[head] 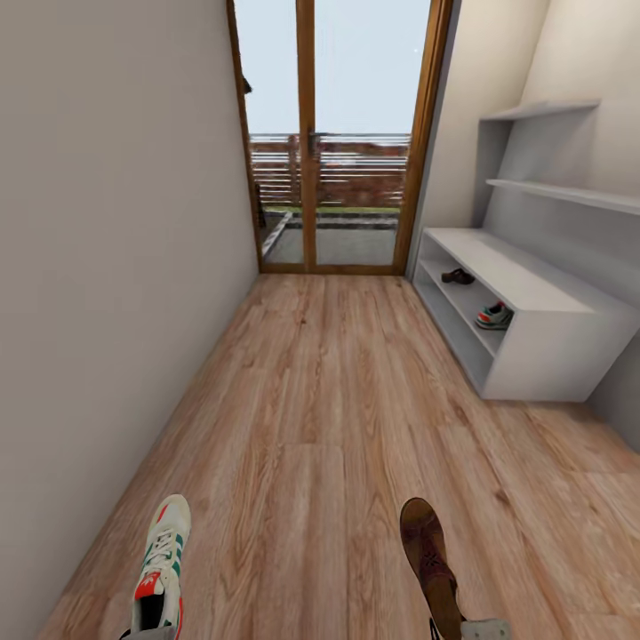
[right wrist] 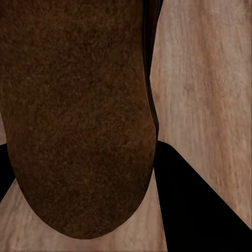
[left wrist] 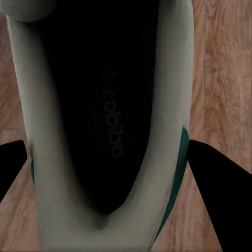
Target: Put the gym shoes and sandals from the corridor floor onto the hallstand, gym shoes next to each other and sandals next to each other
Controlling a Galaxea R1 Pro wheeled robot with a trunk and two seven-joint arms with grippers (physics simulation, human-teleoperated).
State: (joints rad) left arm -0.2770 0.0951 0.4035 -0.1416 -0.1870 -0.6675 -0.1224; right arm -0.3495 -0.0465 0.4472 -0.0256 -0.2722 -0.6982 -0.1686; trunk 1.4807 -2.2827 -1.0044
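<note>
The left tool (left wrist: 126, 173) grips a gym shoe (head: 162, 564) by its heel, and the right tool (right wrist: 84, 173) grips a sandal (head: 429, 556) — both are carried above the corridor floor (head: 329, 418). The hallstand (head: 524, 284) stands ahead at the right. Its upper shelf level already holds one sandal (head: 458, 276) and one gym shoe (head: 494, 316), well apart — so it seems best to drive close and set each beside its partner.

My left pincer's fingers (left wrist: 218, 184) look flat black and wedge-shaped. The right pincer's finger (right wrist: 197, 202) matches, and a pale grey housing (head: 484, 629) shows.
</note>
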